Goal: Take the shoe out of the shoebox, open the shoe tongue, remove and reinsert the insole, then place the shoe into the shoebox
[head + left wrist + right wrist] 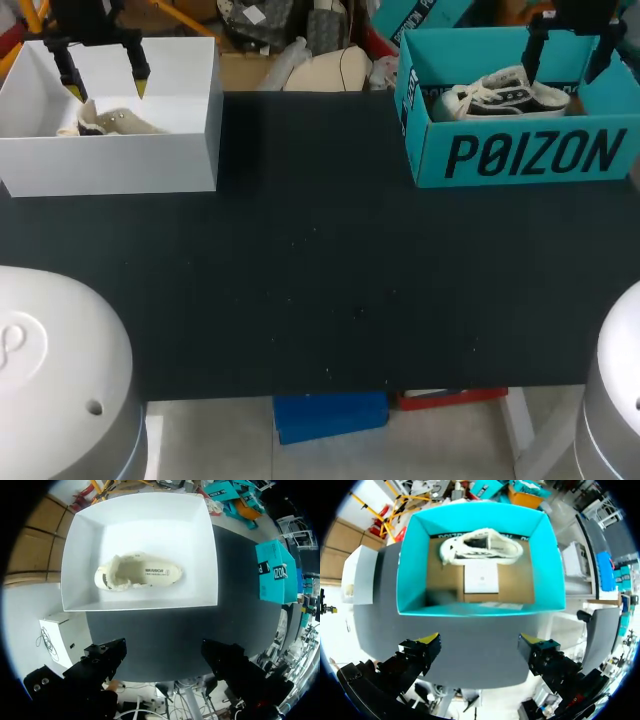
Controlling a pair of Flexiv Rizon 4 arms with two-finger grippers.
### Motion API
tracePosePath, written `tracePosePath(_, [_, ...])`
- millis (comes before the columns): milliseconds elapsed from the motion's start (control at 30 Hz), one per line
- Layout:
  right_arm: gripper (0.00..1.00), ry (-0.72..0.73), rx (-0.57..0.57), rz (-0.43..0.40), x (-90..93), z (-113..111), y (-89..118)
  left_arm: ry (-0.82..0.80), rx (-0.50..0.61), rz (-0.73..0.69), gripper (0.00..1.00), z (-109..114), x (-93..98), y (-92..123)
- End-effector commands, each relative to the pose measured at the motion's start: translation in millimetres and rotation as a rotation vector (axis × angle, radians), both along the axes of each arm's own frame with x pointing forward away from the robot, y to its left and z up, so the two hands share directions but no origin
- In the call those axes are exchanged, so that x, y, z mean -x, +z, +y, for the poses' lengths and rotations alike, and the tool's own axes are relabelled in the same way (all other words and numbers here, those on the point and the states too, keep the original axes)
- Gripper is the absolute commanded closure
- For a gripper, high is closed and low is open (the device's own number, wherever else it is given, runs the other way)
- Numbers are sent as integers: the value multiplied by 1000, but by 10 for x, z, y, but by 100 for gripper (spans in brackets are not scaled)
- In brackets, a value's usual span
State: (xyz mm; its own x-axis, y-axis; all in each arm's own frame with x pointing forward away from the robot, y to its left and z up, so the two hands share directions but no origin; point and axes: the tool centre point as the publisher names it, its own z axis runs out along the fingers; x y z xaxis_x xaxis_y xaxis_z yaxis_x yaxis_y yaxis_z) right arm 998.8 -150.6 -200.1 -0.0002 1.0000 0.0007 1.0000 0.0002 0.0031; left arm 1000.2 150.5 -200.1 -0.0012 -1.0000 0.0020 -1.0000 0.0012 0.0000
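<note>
Left end effector was open and empty, cream shoe ahead in white shoebox, insole print visible only from wrist view; right end effector likewise before teal shoebox.

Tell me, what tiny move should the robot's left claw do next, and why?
Probably move the left claw forward over the cream shoe. The claw hangs open short of the white box, and the shoe lies inside it, not yet touched, so nothing can be lifted out until the claw gets down around it.
</note>
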Motion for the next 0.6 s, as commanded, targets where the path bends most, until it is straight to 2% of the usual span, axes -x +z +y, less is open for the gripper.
tracePosePath(33, [0, 0, 0, 0, 0, 0, 0, 0, 0, 0, 0, 0, 0, 0])
tracePosePath(67, [0, 70, 7, 8, -34, 30, -1, 0, 0, 0, 0, 0, 0, 0])
tracePosePath(133, [0, 389, 51, -16, -108, 116, 19, 0, 0, 0, 0, 0, 0, 0])
tracePosePath(167, [0, 471, 81, -31, -116, 101, 46, 0, 0, 0, 0, 0, 0, 0])
tracePosePath(200, [0, 620, 156, -18, -122, 88, 75, 0, 0, 0, 0, 0, 0, 0])
tracePosePath(233, [0, 745, 178, -17, -125, 82, 88, 0, 0, 0, 0, 0, 0, 0])
tracePosePath(267, [0, 841, 163, -25, -137, 61, 107, 0, 0, 0, 0, 0, 0, 0])
tracePosePath(333, [0, 1156, 162, -34, -133, 61, 131, 0, 0, 0, 0, 0, 0, 0])
tracePosePath(367, [0, 1293, 152, -12, -107, 65, 119, 0, 0, 0, 0, 0, 0, 0])
tracePosePath(600, [0, 1293, 152, -12, -107, 65, 119, 0, 0, 0, 0, 0, 0, 0])
